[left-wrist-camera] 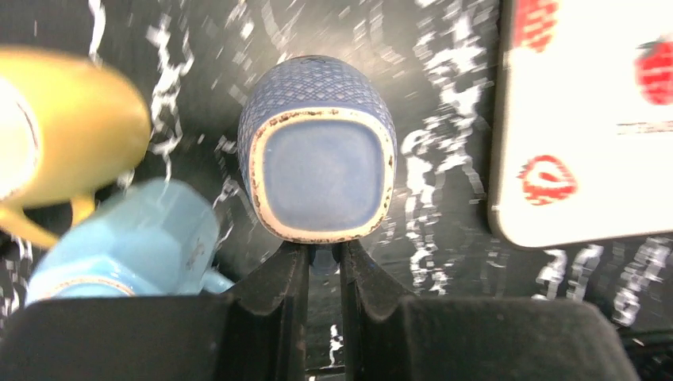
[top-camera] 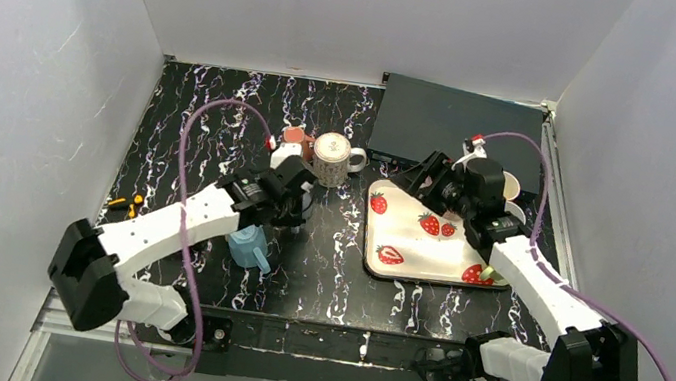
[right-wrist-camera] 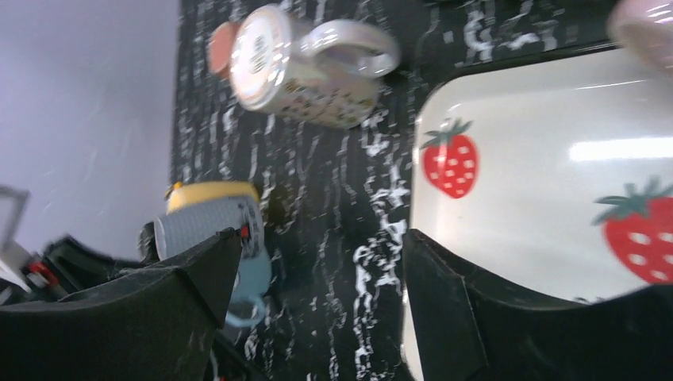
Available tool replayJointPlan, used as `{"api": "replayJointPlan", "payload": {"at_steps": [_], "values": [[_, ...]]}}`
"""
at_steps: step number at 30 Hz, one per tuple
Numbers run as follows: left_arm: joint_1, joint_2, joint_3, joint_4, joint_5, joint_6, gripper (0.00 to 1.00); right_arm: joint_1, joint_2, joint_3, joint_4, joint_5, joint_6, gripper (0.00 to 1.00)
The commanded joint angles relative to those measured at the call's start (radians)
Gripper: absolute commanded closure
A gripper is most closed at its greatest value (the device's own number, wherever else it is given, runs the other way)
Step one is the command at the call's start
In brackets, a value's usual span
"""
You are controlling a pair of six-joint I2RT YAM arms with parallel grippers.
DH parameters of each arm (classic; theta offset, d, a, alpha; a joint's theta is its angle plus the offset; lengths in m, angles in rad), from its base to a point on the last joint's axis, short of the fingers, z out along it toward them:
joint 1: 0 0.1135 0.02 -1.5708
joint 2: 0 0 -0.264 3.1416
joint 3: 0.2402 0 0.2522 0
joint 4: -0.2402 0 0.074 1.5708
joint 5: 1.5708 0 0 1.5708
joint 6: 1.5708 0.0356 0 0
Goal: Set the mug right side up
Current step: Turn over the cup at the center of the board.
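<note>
A dark blue textured mug [left-wrist-camera: 321, 155] is upside down, its squarish base facing the left wrist camera. My left gripper [left-wrist-camera: 321, 252] is shut on its handle, just below the base. In the top view the left gripper [top-camera: 295, 200] covers this mug, left of the tray. The mug also shows in the right wrist view [right-wrist-camera: 208, 228]. It hangs clear of the table. My right gripper [right-wrist-camera: 317, 266] is open and empty, hovering over the tray's far left corner [top-camera: 422, 178].
A strawberry tray [top-camera: 410, 224] lies right of centre. A floral mug [top-camera: 333, 158] stands upside down behind the left gripper, a brown object [top-camera: 294, 135] beside it. A light blue mug [left-wrist-camera: 131, 238] and a yellow mug [left-wrist-camera: 75, 131] sit close left. A black box [top-camera: 455, 127] is at the back.
</note>
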Motion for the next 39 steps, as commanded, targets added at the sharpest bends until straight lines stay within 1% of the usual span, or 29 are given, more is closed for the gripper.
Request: {"api": "replayJointPlan", "payload": {"at_steps": [1, 2, 3, 6, 9, 12, 14, 19, 23, 26, 31, 34, 39], "values": [[0.011, -0.123, 0.099, 0.181, 0.043, 0.245, 1.0, -0.003, -0.053, -0.124, 0.469, -0.242, 0.195, 0.15], [0.031, -0.134, 0.121, 0.216, 0.078, 0.277, 1.0, -0.004, -0.054, -0.148, 0.584, -0.272, 0.271, 0.14], [0.051, -0.14, 0.139, 0.23, 0.128, 0.29, 1.0, -0.003, -0.052, -0.172, 0.649, -0.29, 0.331, 0.13], [0.105, -0.146, 0.2, 0.299, 0.254, 0.296, 1.0, 0.006, -0.03, -0.247, 0.994, -0.315, 0.536, 0.1], [0.122, -0.144, 0.271, 0.344, 0.287, 0.285, 1.0, 0.02, 0.003, -0.303, 1.28, -0.29, 0.698, 0.06], [0.13, -0.141, 0.331, 0.404, 0.336, 0.252, 1.0, 0.053, 0.039, -0.315, 1.449, -0.255, 0.778, 0.04], [0.133, -0.142, 0.353, 0.452, 0.39, 0.219, 1.0, 0.085, 0.057, -0.278, 1.472, -0.26, 0.773, 0.04], [0.135, -0.158, 0.375, 0.553, 0.495, 0.121, 1.0, 0.175, 0.072, -0.197, 1.434, -0.243, 0.708, 0.04], [0.135, -0.177, 0.364, 0.575, 0.548, 0.063, 1.0, 0.209, 0.106, -0.151, 1.49, -0.228, 0.752, 0.06], [0.134, -0.192, 0.349, 0.6, 0.582, 0.021, 1.0, 0.214, 0.145, -0.136, 1.571, -0.21, 0.821, 0.1], [0.134, -0.209, 0.338, 0.634, 0.623, -0.014, 1.0, 0.22, 0.219, -0.126, 1.67, -0.19, 0.898, 0.22], [0.135, -0.211, 0.33, 0.645, 0.638, -0.027, 1.0, 0.229, 0.231, -0.109, 1.669, -0.184, 0.905, 0.26], [0.134, -0.21, 0.314, 0.647, 0.647, -0.034, 1.0, 0.237, 0.222, -0.076, 1.621, -0.186, 0.871, 0.28]]}}
